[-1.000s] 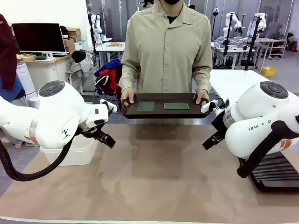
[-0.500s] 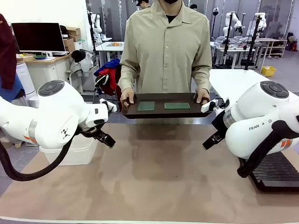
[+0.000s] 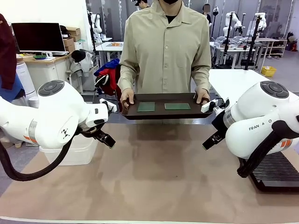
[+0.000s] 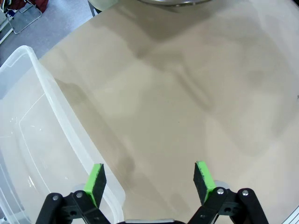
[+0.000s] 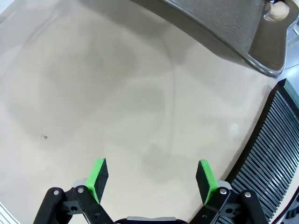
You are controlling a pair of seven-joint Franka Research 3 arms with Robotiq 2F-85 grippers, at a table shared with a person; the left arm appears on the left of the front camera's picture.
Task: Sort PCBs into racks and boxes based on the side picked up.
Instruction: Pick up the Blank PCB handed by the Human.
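Left hand (image 4: 149,179) and right hand (image 5: 152,179), both spread apart, should meet flat green circuit boards (image 3: 145,106) squarely on dark brown tray (image 3: 163,115).

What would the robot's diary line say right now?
tray: held by person, two boards on it | left gripper: open, empty | right gripper: open, empty | sorting: not started

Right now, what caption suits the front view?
A person holds out a dark tray bearing two green PCBs toward two white robot arms; clear tub left, slotted rack right.
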